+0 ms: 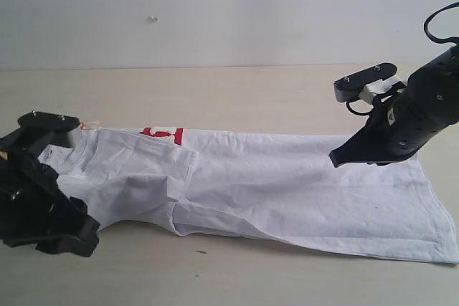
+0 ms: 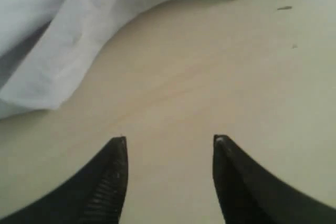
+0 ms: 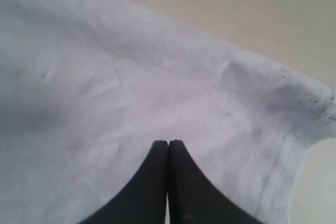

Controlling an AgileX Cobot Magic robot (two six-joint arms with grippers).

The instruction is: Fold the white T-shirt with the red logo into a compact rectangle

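Currently the table [image 1: 215,98] carries the white T-shirt [image 1: 287,191], laid lengthwise: folded sleeve end at left, hem at right. Over the shirt, nr hem corner, is the right claw [image 3: 168,142], fingers clenched together, no cloth betw. them. Just beside shirt edge, over bare table, is the left claw [image 2: 169,142], released, holding nothing. At far edge the red logo [image 1: 163,134] is only partly visible.

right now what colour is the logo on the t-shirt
The logo is red with white marks; clearest in the exterior view.
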